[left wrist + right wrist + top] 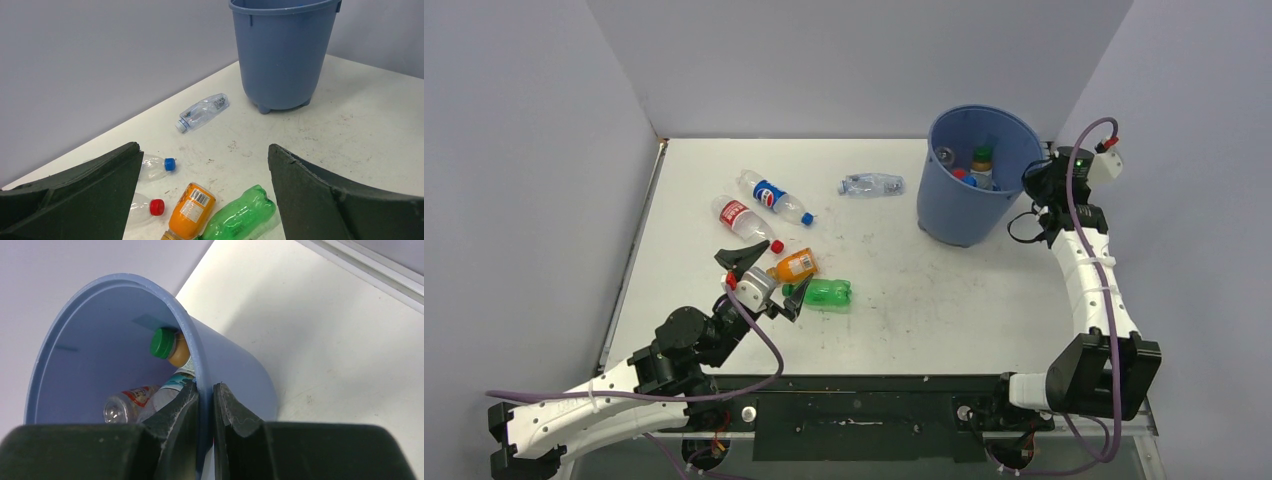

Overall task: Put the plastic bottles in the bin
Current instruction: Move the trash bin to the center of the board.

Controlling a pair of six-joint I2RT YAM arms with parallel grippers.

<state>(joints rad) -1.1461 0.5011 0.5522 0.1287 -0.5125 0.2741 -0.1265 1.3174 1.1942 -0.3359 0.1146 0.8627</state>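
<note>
Landmark: large round blue plastic bin [959,215], upright at the far right of the white table [904,330].
Right gripper [206,400]: jaws pinched narrow on the bin's rim, one finger inside and one outside. It looks to be moving the bin.
Left gripper [765,278]: jaws spread wide with nothing between them, hovering well left of the bin over the nearest bottles.
Inside the bin: juice bottle with green cap [167,346], clear bottle with a reddish label [127,402], more beneath; can't count them.
Left of the bin, near: small orange juice bottle [794,266] and green plastic bottle [824,293], lying side by side, touching or nearly.
Left of the bin, farther: clear bottle with red label and red cap [744,220], clear bottle with blue label and blue cap [774,198].
Just beside the bin: crushed clear bottle [871,184], lying flat.
Step, my read: pick one of the two near bottles, probably the orange one.
Do it well: both sit inside the jaw span, so shift until only one does. Close across the labelled mid-body, not the neck.
Risk: a finger lands on the green one and rolls it away. At the drop, clear the rim and the right fingers.
</note>
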